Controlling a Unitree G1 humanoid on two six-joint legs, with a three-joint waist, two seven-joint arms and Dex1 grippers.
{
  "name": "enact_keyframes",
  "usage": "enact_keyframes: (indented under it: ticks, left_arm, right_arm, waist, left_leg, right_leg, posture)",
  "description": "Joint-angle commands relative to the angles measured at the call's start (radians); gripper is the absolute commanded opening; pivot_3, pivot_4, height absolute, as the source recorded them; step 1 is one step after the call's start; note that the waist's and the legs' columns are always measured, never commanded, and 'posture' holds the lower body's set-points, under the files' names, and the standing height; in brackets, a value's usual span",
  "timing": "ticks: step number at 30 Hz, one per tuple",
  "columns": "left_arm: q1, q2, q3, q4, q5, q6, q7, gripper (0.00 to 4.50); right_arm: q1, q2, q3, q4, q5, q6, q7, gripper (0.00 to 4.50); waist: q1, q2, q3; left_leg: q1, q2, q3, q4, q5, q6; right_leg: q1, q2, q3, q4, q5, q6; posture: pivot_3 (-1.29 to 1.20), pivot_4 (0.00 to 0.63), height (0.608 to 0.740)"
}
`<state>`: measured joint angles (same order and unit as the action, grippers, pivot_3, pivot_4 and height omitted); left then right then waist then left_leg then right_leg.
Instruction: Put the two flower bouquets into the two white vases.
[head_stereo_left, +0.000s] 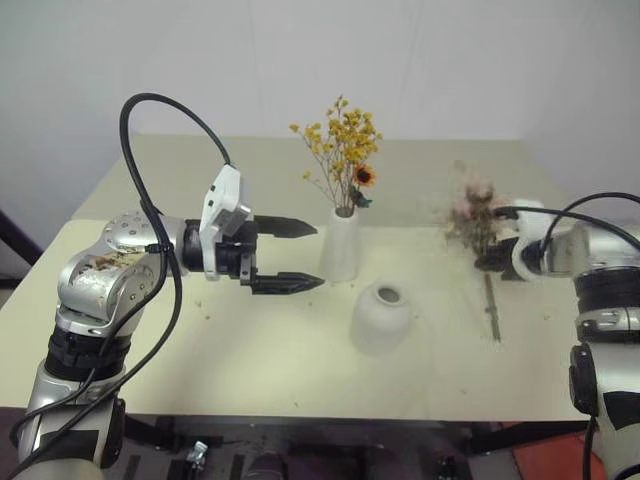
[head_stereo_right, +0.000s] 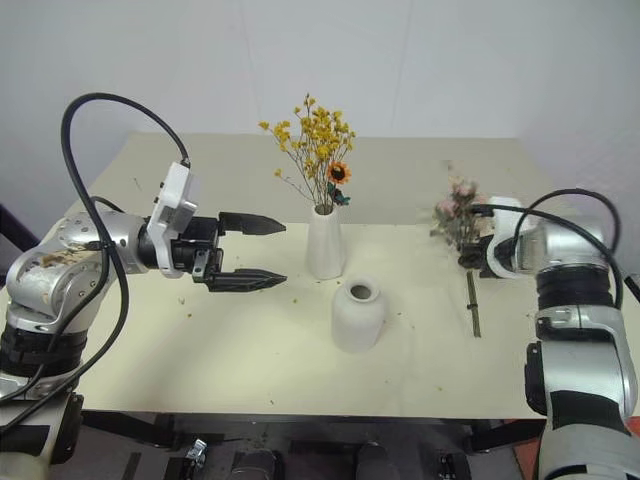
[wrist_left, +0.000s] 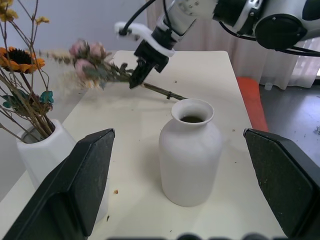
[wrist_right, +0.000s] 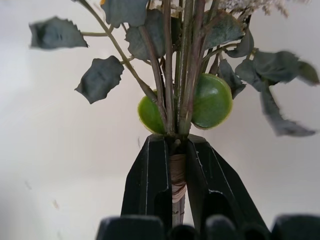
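Spanning a white-walled room, cream table (head_stereo_left: 250, 350); left pincer (head_stereo_left: 300, 256) spread, right pincer (wrist_left: 136, 80) pinching rose bouquet (wrist_left: 92, 62).

I work in what looks like a plain indoor test room: a bare cream table (head_stereo_left: 250, 350) stands against an unadorned white wall (head_stereo_left: 420, 60). From my left wrist, pale curtains (wrist_left: 280, 65) hang beyond the table's far end, above a grey floor (wrist_left: 295, 115) with an orange-red patch (wrist_left: 248, 95). Black frame parts (head_stereo_right: 300, 445) show under the table's front edge.
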<state>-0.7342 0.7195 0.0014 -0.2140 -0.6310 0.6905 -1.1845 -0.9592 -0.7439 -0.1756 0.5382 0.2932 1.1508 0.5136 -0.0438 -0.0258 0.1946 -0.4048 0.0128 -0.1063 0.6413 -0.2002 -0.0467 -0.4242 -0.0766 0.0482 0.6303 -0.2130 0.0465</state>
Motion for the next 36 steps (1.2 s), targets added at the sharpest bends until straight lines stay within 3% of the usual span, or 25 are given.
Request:
enact_keyframes:
  ticks: [1, 3, 6, 15, 22, 36]
  left_arm:
    - [-0.033, -0.006, 0.014, 0.022, -0.016, -0.021, -0.013, 4.5]
    - [-0.044, -0.01, 0.006, 0.043, -0.014, -0.021, -0.026, 4.5]
    - [-0.059, -0.014, -0.005, 0.067, -0.004, -0.028, -0.042, 4.5]
    - [-0.084, -0.026, -0.027, 0.107, 0.01, -0.042, -0.065, 4.5]
    - [-0.094, -0.028, -0.029, 0.109, -0.001, -0.028, -0.072, 4.5]
    - [-0.127, -0.034, -0.041, 0.146, -0.006, -0.006, -0.115, 4.5]
  right_arm:
    - [0.055, 0.042, -0.287, -0.24, 0.183, -0.098, 0.032, 0.22]
    - [0.082, 0.075, -0.396, -0.356, 0.295, -0.097, 0.067, 0.22]
    - [0.097, 0.112, -0.432, -0.485, 0.404, -0.054, 0.073, 0.22]
    - [0.101, 0.172, -0.427, -0.742, 0.712, 0.016, 0.042, 0.22]
    - [0.205, 0.178, -0.3, -0.899, 0.719, -0.117, 0.112, 0.22]
    - [0.261, 0.194, -0.169, -0.915, 0.697, -0.287, 0.134, 0.22]
  waist:
    - [-0.002, 0.0, 0.0]
    - [-0.005, 0.001, 0.0]
    - [-0.006, 0.002, 0.001]
    - [-0.003, 0.002, 0.001]
    - [-0.001, 0.002, 0.001]
    - [-0.002, 0.002, 0.001]
  left_leg:
    - [0.0, 0.0, 0.0, 0.0, 0.0, 0.0]
    - [0.0, 0.0, 0.0, 0.0, 0.0, 0.0]
    - [0.001, 0.0, 0.0, 0.0, 0.0, 0.0]
    - [0.003, 0.001, 0.0, 0.0, 0.0, 0.0]
    - [0.003, 0.001, 0.0, 0.001, 0.0, 0.0]
    - [0.003, 0.001, 0.0, 0.001, 0.0, 0.0]
  right_leg:
    - [0.0, 0.0, 0.0, 0.0, 0.0, 0.0]
    - [0.0, 0.0, 0.0, 0.001, -0.001, 0.002]
    - [0.001, 0.0, 0.001, 0.002, -0.003, 0.005]
    - [0.002, 0.001, 0.001, 0.002, -0.003, 0.005]
    - [0.002, 0.001, 0.001, 0.002, -0.003, 0.005]
    - [0.002, 0.001, 0.001, 0.003, -0.003, 0.005]
  posture:
    - [0.0, 0.15, 0.74]
    - [0.0, 0.15, 0.74]
    - [0.0, 0.15, 0.74]
    - [0.0, 0.15, 0.74]
    - [0.0, 0.15, 0.74]
    - [0.0, 0.15, 0.74]
